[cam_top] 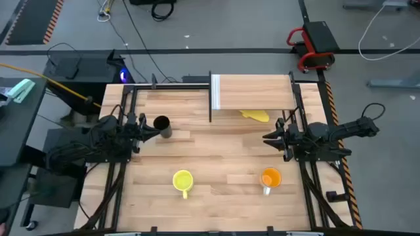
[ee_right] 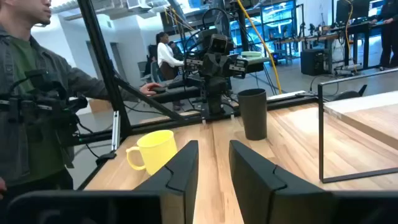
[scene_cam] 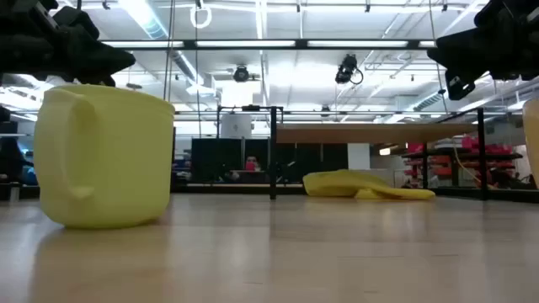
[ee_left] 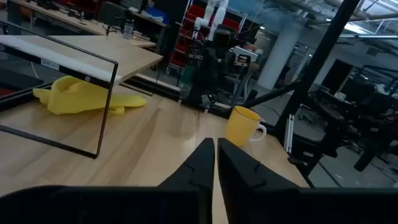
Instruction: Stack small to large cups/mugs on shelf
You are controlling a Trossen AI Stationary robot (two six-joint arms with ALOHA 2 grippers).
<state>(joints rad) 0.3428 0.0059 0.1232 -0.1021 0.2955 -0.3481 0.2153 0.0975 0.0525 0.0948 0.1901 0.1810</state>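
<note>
Left gripper (cam_top: pixel 156 131): fingers pressed together, holding nothing, tips just beside the black cup (cam_top: pixel 162 126) at the table's left side.
Right gripper (cam_top: pixel 266 138): fingers parted by a narrow gap, holding nothing, at the table's right side.
Yellow mug (cam_top: pixel 182 181): upright near the front edge, apart from both arms.
Orange mug (cam_top: pixel 270 178): upright front right, below the right arm.
Shelf (cam_top: pixel 252 92): at the back, bare on top; a yellow floppy object (cam_top: pixel 255 115) lies on the table at its front edge.

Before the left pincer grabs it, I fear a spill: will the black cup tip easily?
Probably: the black cup looks tall and narrow, so a high sideways nudge could topple it. Handleless, smooth-looking walls may slip. It seems stiff enough to squeeze.
</note>
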